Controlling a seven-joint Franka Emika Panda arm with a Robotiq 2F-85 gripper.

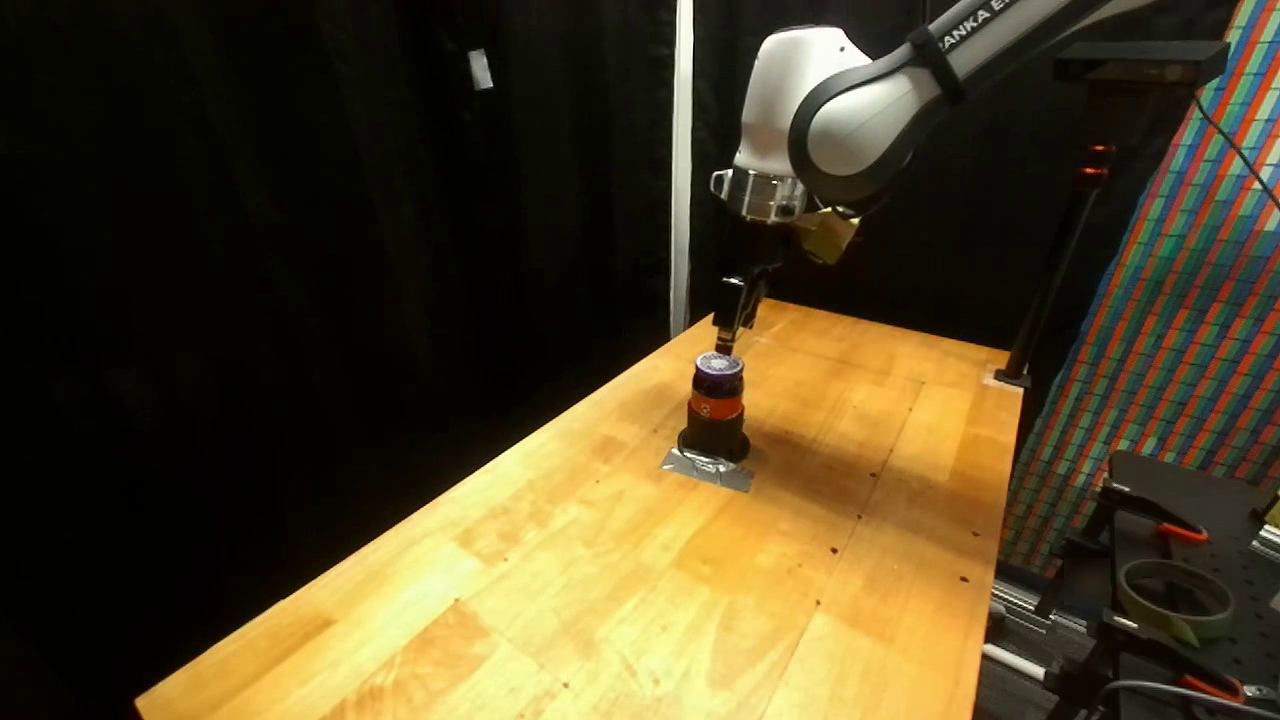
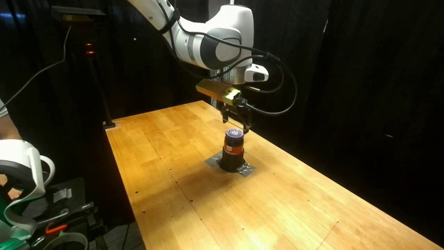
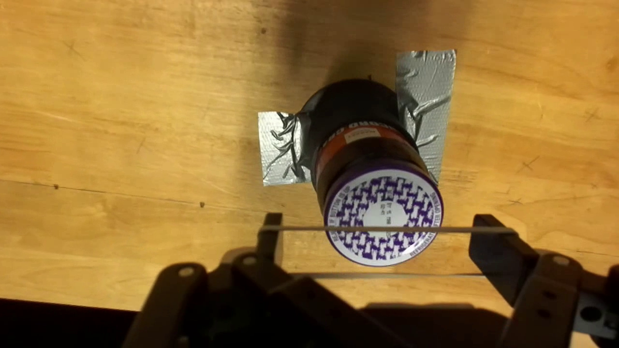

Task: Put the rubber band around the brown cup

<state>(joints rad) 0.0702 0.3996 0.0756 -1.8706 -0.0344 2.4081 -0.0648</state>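
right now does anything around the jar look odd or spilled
Only the silver tape strikes me: its strips flanking the black base at the foot of the jar are creased and look makeshift. No spill shows; the jar stands upright, lid on, and the rubber band is stretched across the pincer.

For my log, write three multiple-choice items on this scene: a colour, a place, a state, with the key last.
1. The middle stripe of the brown cup is:
A) green
B) orange-red
C) blue

2. The rubber band is:
A) on the table
B) around the brown cup
C) stretched across the pincer

3. The pincer is:
A) open
B) fully shut
C) gripping the brown cup

Key
1 B: the orange-red shows in both exterior views.
2 C: in the wrist view it spans the pincer's gap.
3 A: the pincer's two sides stand wide apart there.
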